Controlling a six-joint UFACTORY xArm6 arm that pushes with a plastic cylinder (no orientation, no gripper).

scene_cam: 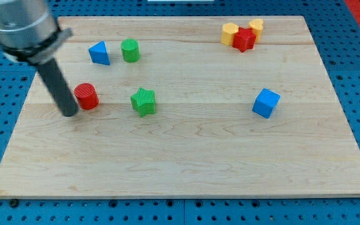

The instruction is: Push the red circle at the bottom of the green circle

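Tip (70, 114) planted just left of red circle (87, 96), placed to shove rightward toward spot below green circle (130, 50). Green star (144, 101) near that path on worktop (186, 162). No gripper fitted, only rod.

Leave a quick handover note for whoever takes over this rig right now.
My tip sits just at the view's left of the red circle, about touching it.
The green circle stands nearer the view's top and further right, beside the blue triangle.
Done: the tip is lined up against the red circle.
Left: push it rightward until it sits directly below the green circle, short of the green star.
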